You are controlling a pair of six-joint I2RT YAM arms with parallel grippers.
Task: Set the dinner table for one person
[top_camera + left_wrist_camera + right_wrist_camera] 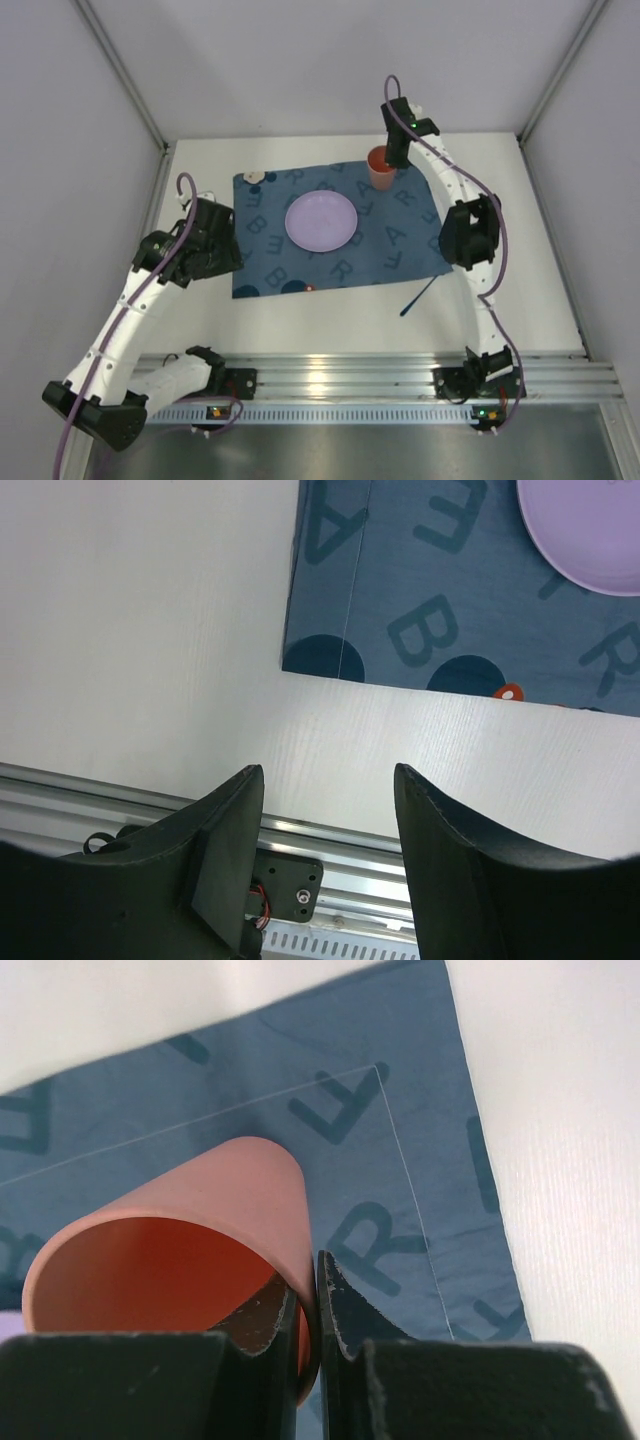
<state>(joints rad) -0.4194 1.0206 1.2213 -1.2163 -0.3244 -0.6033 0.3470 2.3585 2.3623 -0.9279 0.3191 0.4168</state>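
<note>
Dinner table (520, 200) fills the whole view as a white top between grey walls, with a silver rail (330, 385) along its near edge where both arms are bolted. Just beyond the rail, the left claw (328, 780) hangs over bare tabletop near the near-left corner of a dark blue lettered placemat (270, 260), its jaws spread wide and holding nothing. A thin dark blue utensil (418, 297) lies on the table just off the mat's near-right corner; its kind is too small to tell. A lilac plate (321, 221) sits in the middle of the mat. At the mat's far edge, the right claw (317, 1280) is pinched on the rim of an orange cup (200, 1230), one finger inside and one outside.
</note>
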